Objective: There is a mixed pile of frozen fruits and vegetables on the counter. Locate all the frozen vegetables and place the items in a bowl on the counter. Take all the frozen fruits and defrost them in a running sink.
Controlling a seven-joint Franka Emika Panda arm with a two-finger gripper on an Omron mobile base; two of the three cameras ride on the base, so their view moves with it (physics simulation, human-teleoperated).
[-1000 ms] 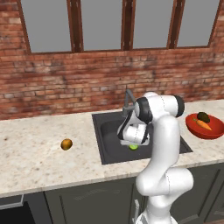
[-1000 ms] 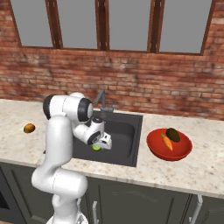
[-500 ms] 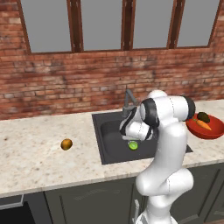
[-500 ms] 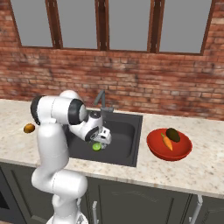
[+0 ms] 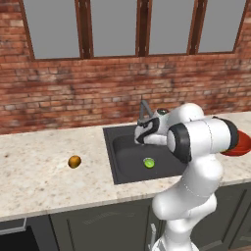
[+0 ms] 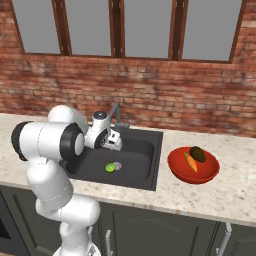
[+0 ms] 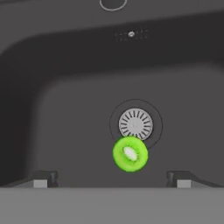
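Evidently the gripper (image 7: 113, 179) hung released above the sink (image 6: 150, 172), the green fruit slice (image 7: 130, 153) resting just beside its drain (image 7: 135, 124). Next, the orange-brown ball (image 5: 74, 161), left of the sink, wanted fetching.

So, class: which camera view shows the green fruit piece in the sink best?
The hand view: the green fruit piece appears large, beside the drain, pale centre visible. In the left base view and right base view it is just a small green dot.
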